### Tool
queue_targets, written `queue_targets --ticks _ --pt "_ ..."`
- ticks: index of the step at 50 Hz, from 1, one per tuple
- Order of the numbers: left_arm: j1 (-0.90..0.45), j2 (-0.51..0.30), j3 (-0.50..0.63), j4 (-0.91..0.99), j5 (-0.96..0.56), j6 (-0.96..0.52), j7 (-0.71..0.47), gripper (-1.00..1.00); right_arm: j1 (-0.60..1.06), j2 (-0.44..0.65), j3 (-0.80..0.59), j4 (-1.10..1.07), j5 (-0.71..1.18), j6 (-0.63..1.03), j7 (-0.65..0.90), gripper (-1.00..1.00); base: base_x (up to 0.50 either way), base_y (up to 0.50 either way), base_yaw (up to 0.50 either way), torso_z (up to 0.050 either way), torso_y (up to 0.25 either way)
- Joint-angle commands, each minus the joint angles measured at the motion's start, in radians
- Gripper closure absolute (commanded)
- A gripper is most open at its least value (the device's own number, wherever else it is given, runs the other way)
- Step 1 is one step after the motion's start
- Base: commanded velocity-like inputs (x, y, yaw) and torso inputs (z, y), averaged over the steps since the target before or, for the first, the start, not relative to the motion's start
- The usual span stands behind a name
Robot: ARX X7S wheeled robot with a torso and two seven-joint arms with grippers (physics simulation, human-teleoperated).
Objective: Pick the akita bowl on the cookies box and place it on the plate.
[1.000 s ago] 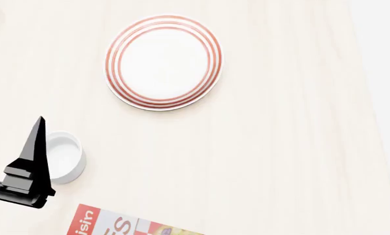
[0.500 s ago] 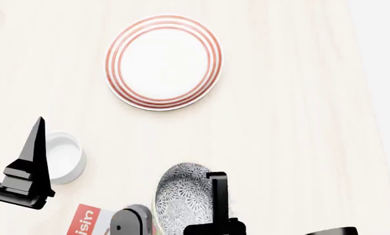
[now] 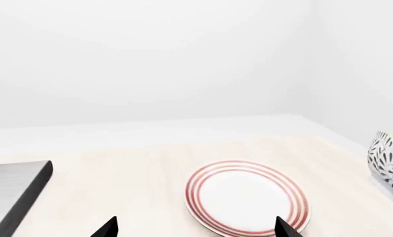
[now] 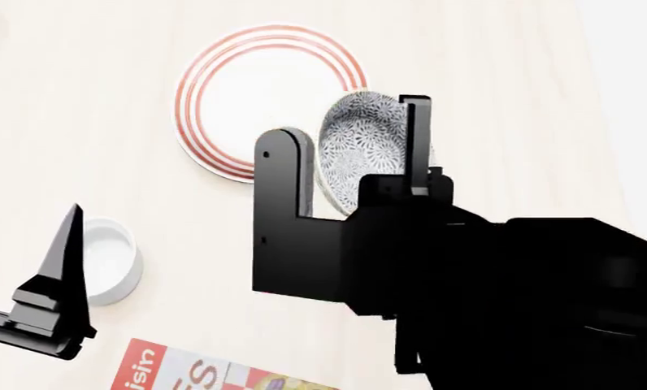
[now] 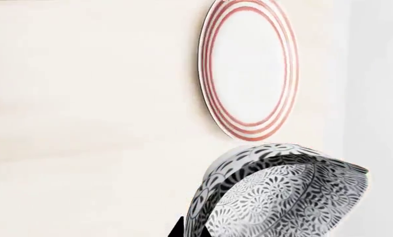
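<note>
The akita bowl [image 4: 365, 146], speckled dark on white, hangs tilted on its side over the near right rim of the plate [image 4: 248, 89], a white plate with red rings. My right gripper [image 4: 351, 154] is shut on the bowl's rim, one finger [image 4: 284, 175] outside and one inside. The right wrist view shows the bowl [image 5: 282, 197] close up, one dark fingertip [image 5: 177, 230] against its wall, and the plate [image 5: 249, 69] beyond. My left gripper [image 4: 58, 284] is open and empty at the near left. A corner of the cookies box [image 4: 193, 374] shows at the near edge.
A small plain white cup [image 4: 112, 260] stands just right of my left gripper. In the left wrist view the plate [image 3: 246, 197] lies ahead, the bowl [image 3: 389, 160] is at the edge, and a grey slab [image 3: 12, 192] lies to one side. White walls stand behind the table.
My right arm has carried the bowl from the near edge of the head view forward to the plate's near right rim. The left gripper has barely shifted.
</note>
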Motion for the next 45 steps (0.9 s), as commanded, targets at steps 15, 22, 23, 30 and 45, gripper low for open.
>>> queue_targets --ticks 15,22,23,30,45 --pt "0.002 -0.003 0.014 0.007 -0.009 -0.002 0.004 -1.00 -0.074 -0.203 -0.061 0.667 -0.324 -0.420 -0.081 1.00 0.00 0.00 0.00 0.000 0.000" --pt "0.004 -0.004 0.020 0.003 -0.013 -0.004 0.009 -1.00 -0.108 -0.266 -0.051 0.804 -0.360 -0.488 -0.056 1.00 0.00 0.00 0.00 0.000 0.000" --pt "0.005 -0.002 0.023 -0.002 -0.008 0.001 0.011 -1.00 -0.116 -0.274 -0.049 0.817 -0.360 -0.497 -0.055 1.00 0.00 0.00 0.00 0.000 0.000" --pt "0.004 -0.005 0.022 -0.003 -0.010 0.000 0.009 -1.00 -0.142 -0.332 -0.048 0.927 -0.387 -0.559 -0.047 1.00 0.00 0.00 0.00 0.000 0.000" --pt "0.010 -0.009 0.019 -0.007 -0.014 0.009 0.012 -1.00 -0.221 -0.509 -0.046 1.262 -0.454 -0.743 -0.015 1.00 0.00 0.00 0.00 0.000 0.000"
